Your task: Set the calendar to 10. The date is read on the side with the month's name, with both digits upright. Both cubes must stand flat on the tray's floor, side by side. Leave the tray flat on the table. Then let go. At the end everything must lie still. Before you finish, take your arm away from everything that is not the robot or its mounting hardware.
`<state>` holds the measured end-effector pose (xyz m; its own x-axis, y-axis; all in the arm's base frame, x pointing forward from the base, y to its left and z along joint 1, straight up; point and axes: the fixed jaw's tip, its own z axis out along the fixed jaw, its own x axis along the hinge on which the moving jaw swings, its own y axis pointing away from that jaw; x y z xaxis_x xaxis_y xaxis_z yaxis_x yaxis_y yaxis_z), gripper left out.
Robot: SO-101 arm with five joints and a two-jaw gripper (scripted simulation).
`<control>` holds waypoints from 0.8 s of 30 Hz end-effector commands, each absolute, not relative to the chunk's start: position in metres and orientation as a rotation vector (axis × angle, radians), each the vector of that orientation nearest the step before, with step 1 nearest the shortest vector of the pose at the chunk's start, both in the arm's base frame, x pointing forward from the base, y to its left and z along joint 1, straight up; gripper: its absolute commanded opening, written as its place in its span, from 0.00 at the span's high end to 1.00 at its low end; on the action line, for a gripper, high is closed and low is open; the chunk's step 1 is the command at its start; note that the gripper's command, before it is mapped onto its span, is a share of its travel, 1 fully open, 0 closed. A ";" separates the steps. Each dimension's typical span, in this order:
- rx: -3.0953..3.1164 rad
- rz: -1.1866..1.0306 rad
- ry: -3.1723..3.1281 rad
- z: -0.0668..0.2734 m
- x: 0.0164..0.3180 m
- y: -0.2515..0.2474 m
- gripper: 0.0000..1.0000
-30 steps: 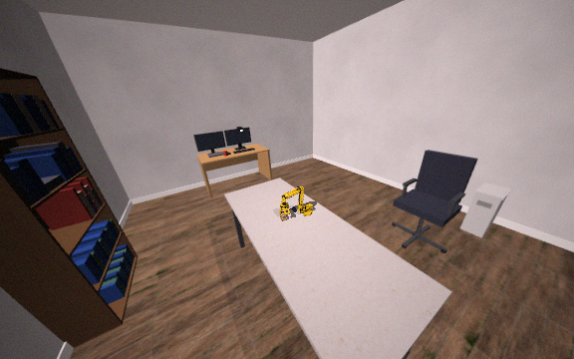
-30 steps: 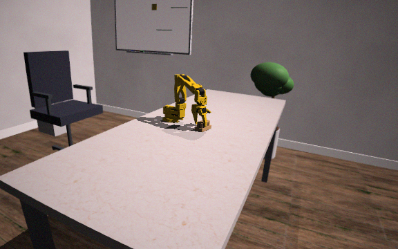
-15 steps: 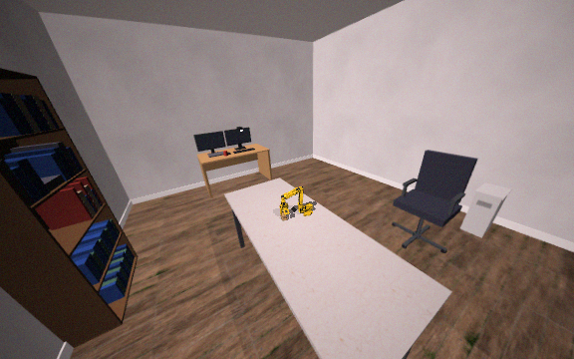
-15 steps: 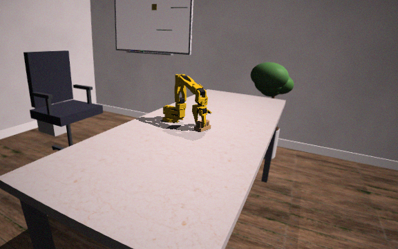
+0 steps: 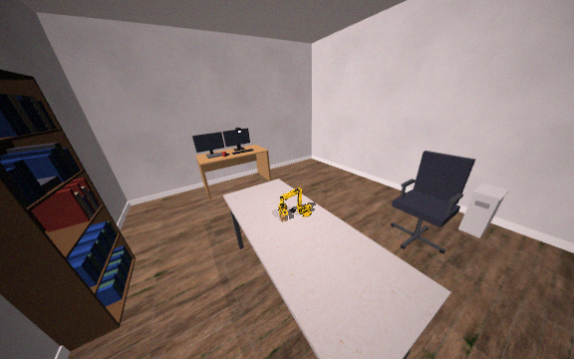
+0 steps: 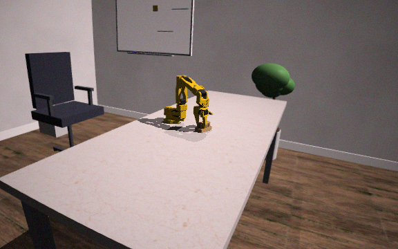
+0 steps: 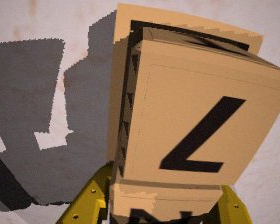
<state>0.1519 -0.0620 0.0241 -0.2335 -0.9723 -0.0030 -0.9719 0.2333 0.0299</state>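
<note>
The wooden tray (image 7: 123, 40) (image 6: 204, 130) is on the table. In the wrist view one wooden cube (image 7: 186, 80) fills the middle, with a black 7 upside down on the face toward the camera; it hides most of the tray. A second wooden cube (image 7: 141, 196) is below it, cut off by the frame's bottom edge, with only part of a dark mark showing. My gripper (image 7: 165, 204) (image 6: 203, 124) is down at the tray, its yellow fingers on both sides of this second cube and shut on it. The fingertips and the month's name are hidden.
The white table (image 5: 337, 269) (image 6: 144, 166) carries the yellow arm (image 5: 291, 194) (image 6: 189, 83). The arm's shadow lies beside the tray. A dark office chair (image 5: 431, 194) (image 6: 54, 86) stands beyond the table's edge.
</note>
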 end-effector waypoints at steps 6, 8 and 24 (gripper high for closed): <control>1.953 0.010 -2.466 0.029 0.159 -0.064 0.85; 1.953 0.010 -2.466 0.029 0.159 -0.064 0.88; 1.953 0.010 -2.466 0.031 0.159 -0.065 1.00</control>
<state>0.1521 -0.0622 0.0242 -0.2336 -0.9723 -0.0029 -0.9719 0.2334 0.0299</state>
